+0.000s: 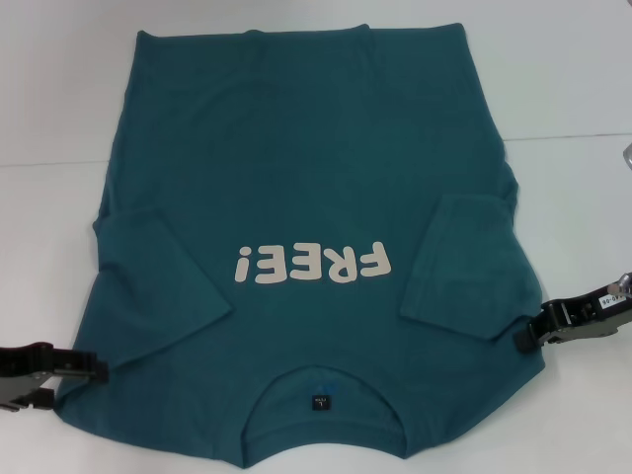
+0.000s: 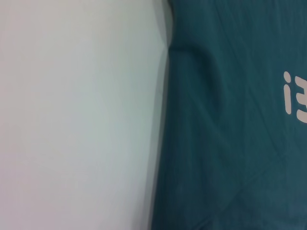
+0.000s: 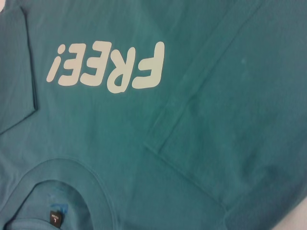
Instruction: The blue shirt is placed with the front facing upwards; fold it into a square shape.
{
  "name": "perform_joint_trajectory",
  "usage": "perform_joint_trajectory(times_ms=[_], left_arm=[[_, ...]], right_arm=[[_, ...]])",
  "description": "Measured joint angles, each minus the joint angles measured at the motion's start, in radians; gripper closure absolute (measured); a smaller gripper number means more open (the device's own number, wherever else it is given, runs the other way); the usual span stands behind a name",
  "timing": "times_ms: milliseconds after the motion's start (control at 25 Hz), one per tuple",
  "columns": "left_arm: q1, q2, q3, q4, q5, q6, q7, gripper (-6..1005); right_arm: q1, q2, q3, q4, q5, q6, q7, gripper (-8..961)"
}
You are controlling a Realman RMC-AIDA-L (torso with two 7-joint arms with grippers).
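The blue shirt (image 1: pixel 316 197) lies flat and front up on the white table, its neckline (image 1: pixel 321 380) toward me and the off-white "FREE!" print (image 1: pixel 314 265) reading upside down. Both short sleeves are folded inward onto the chest: one at the left (image 1: pixel 158 281), one at the right (image 1: pixel 464 262). My left gripper (image 1: pixel 79 385) rests open at the shirt's near-left shoulder edge with nothing between its fingers. At the near-right shoulder edge my right gripper (image 1: pixel 531 328) is nearly shut, holding the cloth. The right wrist view shows the print (image 3: pixel 110 66), the collar label (image 3: pixel 56 218) and the folded right sleeve (image 3: pixel 240 120).
White table surface (image 1: pixel 59 118) surrounds the shirt on the left, right and far side. The left wrist view shows the shirt's left edge (image 2: pixel 165 120) against bare table (image 2: pixel 72 120). A small grey object (image 1: pixel 626 155) sits at the right border.
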Motion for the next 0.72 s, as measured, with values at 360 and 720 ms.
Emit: perform_joint_trajectory(times_ms=[360,720], left_arm=[[-0.001,0.0,0.0,-0.003,0.008,-0.011,0.0,95],[-0.002,0.0,0.0,-0.014,0.027,-0.025,0.001,96]], right_arm=[[0.0,0.0,0.0,0.002,0.0,0.001,0.0,896],[-0.002,0.005,0.0,0.002,0.0,0.001,0.0,893]])
